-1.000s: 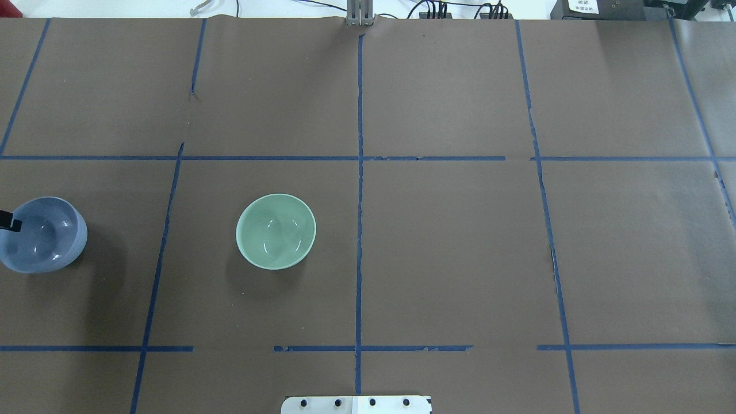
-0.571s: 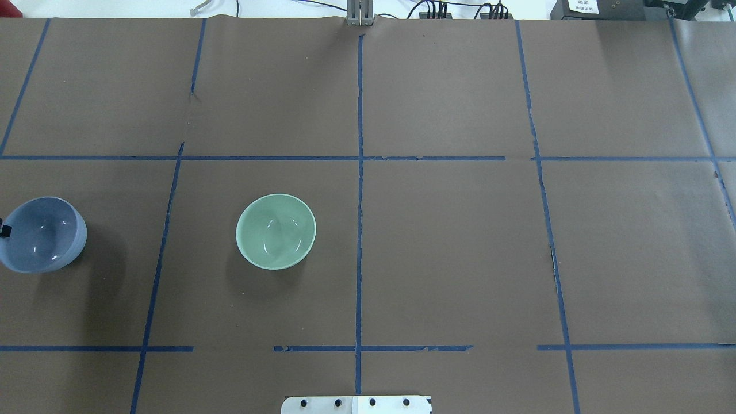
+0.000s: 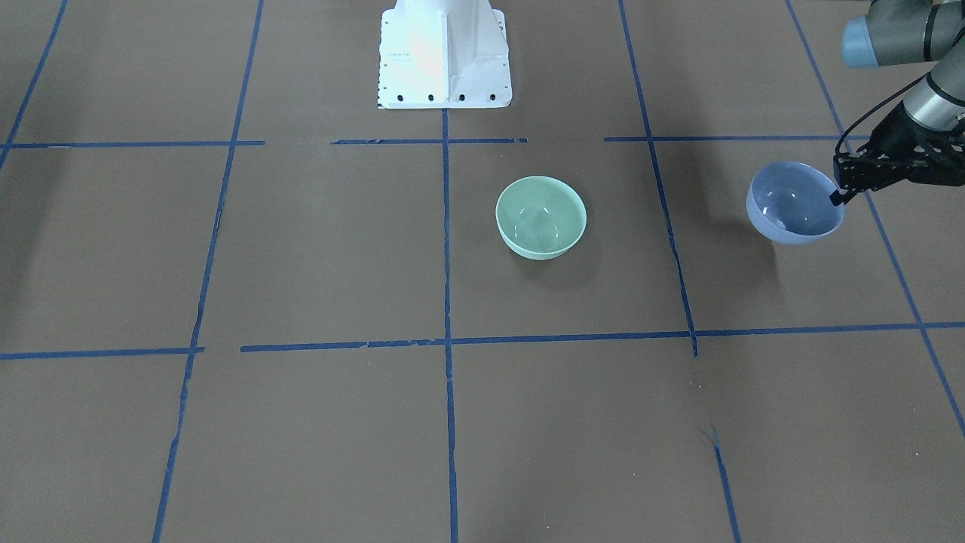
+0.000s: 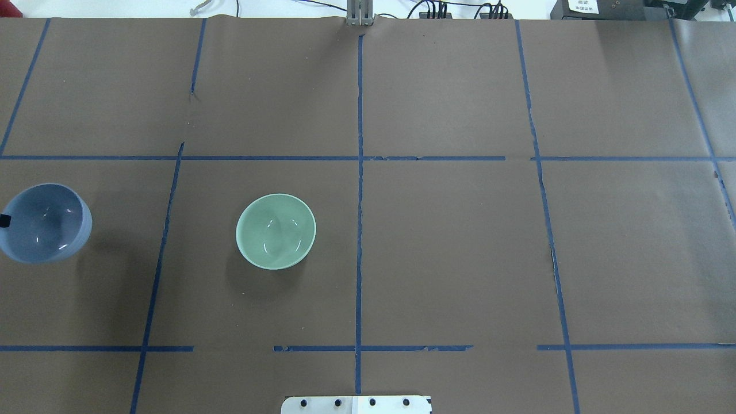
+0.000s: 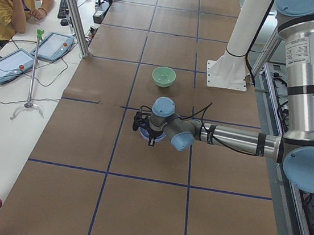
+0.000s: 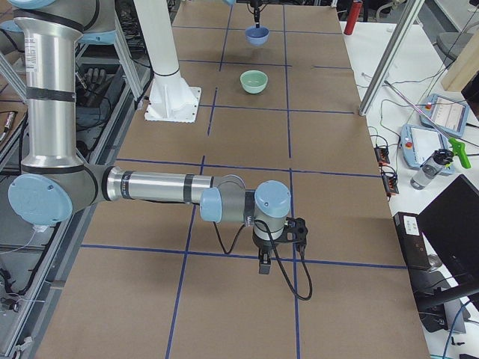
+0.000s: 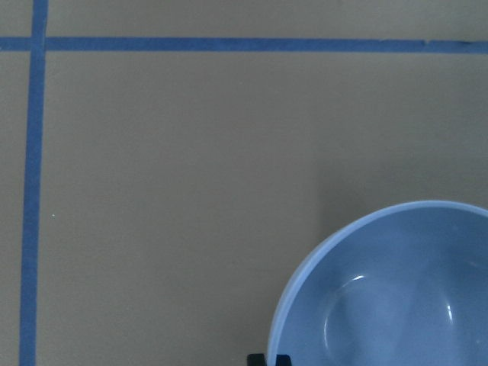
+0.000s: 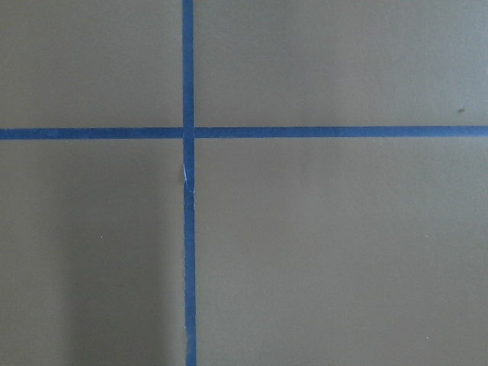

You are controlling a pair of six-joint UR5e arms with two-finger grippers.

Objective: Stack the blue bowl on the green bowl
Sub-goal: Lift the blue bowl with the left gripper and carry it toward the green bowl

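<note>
The left gripper (image 3: 837, 197) is pinching the rim of the blue bowl (image 3: 791, 204) at the robot's left end of the table (image 3: 301, 264). It is holding the bowl tilted and, judging by the shadow lying apart beneath it, clear of the brown paper. Farther along, the green bowl (image 3: 540, 217) is sitting upright and empty, well apart from the blue one and nearer the table's middle. Farthest off, the right gripper (image 6: 263, 263) is hanging low over the paper at the opposite end; its jaws are wide apart. The carry appears to be getting under way. The next move is calling for a level sweep across, centring rim over rim, then a gentle descent before letting go.
</note>
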